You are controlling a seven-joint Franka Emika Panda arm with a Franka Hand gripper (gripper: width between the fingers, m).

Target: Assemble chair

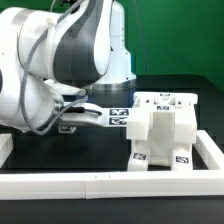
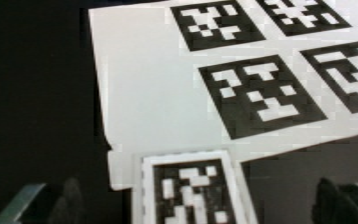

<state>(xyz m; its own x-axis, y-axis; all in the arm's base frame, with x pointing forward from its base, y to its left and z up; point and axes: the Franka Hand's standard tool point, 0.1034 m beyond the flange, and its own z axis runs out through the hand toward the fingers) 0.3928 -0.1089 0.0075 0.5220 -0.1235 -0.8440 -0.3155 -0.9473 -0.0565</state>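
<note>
The partly built white chair (image 1: pixel 160 128), a blocky body with tags on its sides, stands at the exterior view's right. My gripper (image 1: pixel 70 120) hangs low over the black table at that view's left, next to the marker board (image 1: pixel 115 116). In the wrist view my gripper (image 2: pixel 197 206) is open, its dark fingertips (image 2: pixel 51 205) wide apart. A narrow white chair piece with a tag (image 2: pixel 194 190) lies between them, with a dark gap on each side. It overlaps the edge of the marker board (image 2: pixel 158 90).
A long plain white border rail (image 1: pixel 100 182) runs along the front and up the exterior view's right side (image 1: pixel 212 150). My arm's bulky white and grey body (image 1: pixel 50 60) fills that view's upper left.
</note>
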